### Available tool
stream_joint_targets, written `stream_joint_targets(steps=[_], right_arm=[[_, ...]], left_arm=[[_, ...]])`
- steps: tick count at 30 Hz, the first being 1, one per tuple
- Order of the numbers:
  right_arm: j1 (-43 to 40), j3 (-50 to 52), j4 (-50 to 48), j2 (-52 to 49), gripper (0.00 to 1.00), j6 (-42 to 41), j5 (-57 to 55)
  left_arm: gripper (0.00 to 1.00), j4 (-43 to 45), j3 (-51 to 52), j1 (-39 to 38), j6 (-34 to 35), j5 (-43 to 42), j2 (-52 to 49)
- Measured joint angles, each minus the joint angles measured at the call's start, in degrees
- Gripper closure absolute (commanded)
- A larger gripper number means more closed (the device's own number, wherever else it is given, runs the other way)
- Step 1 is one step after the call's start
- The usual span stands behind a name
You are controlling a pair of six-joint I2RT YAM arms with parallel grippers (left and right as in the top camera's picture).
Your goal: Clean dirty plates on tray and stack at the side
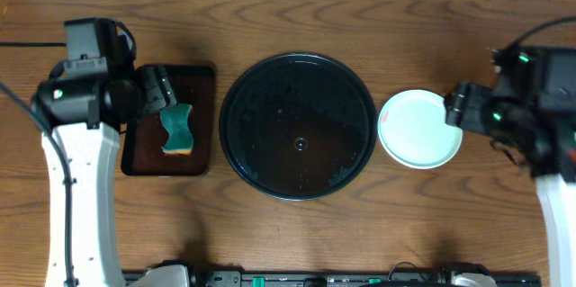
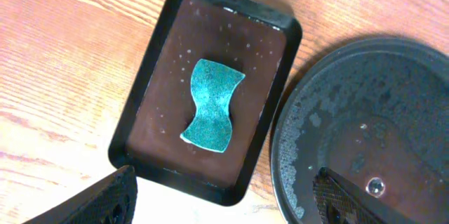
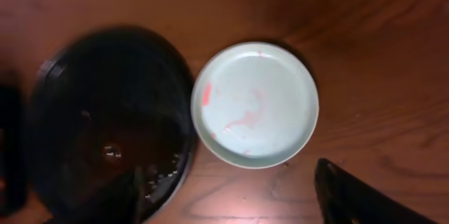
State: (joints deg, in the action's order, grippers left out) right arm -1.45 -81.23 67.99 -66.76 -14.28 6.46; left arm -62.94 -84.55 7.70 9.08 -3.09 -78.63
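Left pincer [image 2: 224,178] wide open near sponge [image 2: 212,104], empty; right pincer [image 3: 228,182] open, empty

The round black tray [image 1: 298,126] sits in the middle; a pale plate [image 1: 419,129] lies at three o'clock of it, a green sponge [image 1: 177,129] at nine.

- Centre of the overhead view: the round tray [image 1: 270,98] is glossy black, flecked with pale droplets and glints.
- Right of it, the plate [image 1: 419,129] is pale blue-green, and the right wrist view catches red-pink smears across its face.
- Left side: the sponge [image 1: 177,129] is teal-green and finely grained, with a pale edge at its lower end.
- Under it, the rectangular tray [image 1: 148,152] has a black rim and a dark brown floor dotted with white specks.
- The table [image 1: 297,17] is warm brown wood with dark wavy grain.
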Motion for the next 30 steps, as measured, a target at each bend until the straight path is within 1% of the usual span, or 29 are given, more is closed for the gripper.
stream_joint_targets(steps=[3,9,13,17,22,24,26,29,30], right_arm=[[0.0,-2.3,1.4,7.0,0.01,0.1,0.2],[0.0,-2.9,1.9,21.6,0.01,0.1,0.2],[0.0,-3.2,2.3,28.1,0.01,0.5,0.1],[0.0,-3.2,5.6,33.7,0.01,1.4,-0.3],[0.0,-3.0,5.9,37.9,0.01,2.4,-0.6],[0.0,-1.3,3.5,39.1,0.01,3.5,-0.7],[0.0,2.6,-0.8,40.5,0.01,5.3,-0.7],[0.0,13.9,-12.2,44.2,0.01,8.7,-0.3],[0.0,18.4,-17.6,46.0,0.01,9.5,0.3]], left_arm=[[0.19,0.0,0.0,0.0,0.1,0.0,0.6],[0.19,-0.1,0.0,0.0,0.1,0.0,0.6],[0.19,-0.1,0.0,0.0,0.1,0.0,0.6],[0.19,-0.1,0.0,0.0,0.1,0.0,0.6],[0.19,-0.1,0.0,0.0,0.1,0.0,0.6],[0.19,-0.1,0.0,0.0,0.1,0.0,0.6],[0.19,-0.1,0.0,0.0,0.1,0.0,0.6],[0.18,-0.1,0.0,0.0,0.1,0.0,0.6],[0.18,-0.1,0.0,0.0,0.1,0.0,0.6]])
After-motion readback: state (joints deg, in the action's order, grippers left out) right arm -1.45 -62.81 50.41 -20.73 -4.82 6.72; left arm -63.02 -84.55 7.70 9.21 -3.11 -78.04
